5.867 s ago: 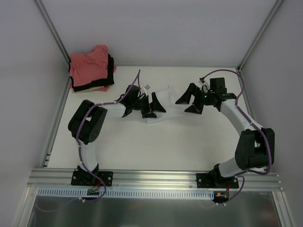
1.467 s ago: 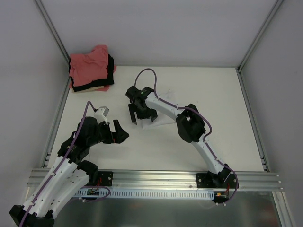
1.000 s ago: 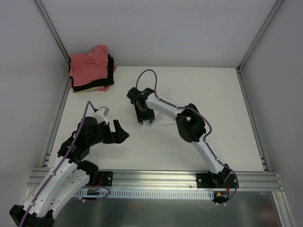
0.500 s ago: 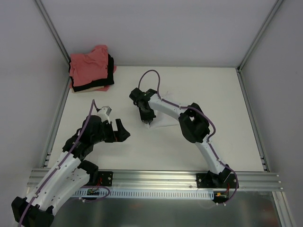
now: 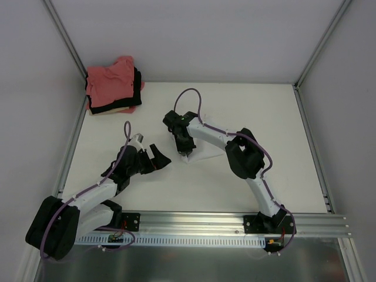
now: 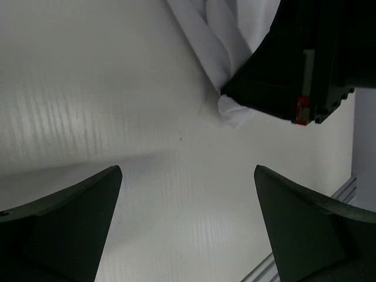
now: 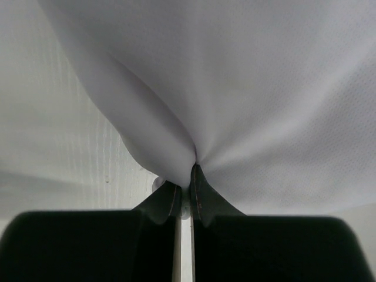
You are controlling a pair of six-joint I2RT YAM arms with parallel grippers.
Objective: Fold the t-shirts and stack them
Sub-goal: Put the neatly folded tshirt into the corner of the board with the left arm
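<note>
Closest to me, well to the near side of the white t-shirt, the aluminium rail carries both arm bases. From there my left arm lies low across the table and points toward the shirt. The left gripper sits just to the left of the shirt and slightly nearer than it. Its jaws are spread as wide as they go, and it has hold of nothing. In the left wrist view the two fingers frame bare table, with the shirt's edge a little beyond them and not touching them.

The white t-shirt itself lies bunched around the middle of the table. My right arm reaches over it from the near right, and the right gripper comes down on the shirt's left end. Its jaws are pressed together on a pinch of the cloth. The right wrist view shows the fabric gathered into creases that run into the closed fingertips. From the left wrist camera, a small white fold pokes out under the right gripper's black body, close to the table. I cannot tell whether any of the shirt is off the surface.

Farthest out, well beyond the white t-shirt and to its left, a pile sits in the table's far corner. The salmon-pink t-shirt is on top, with the black one and a pale cream one showing at the edges beneath it.
</note>
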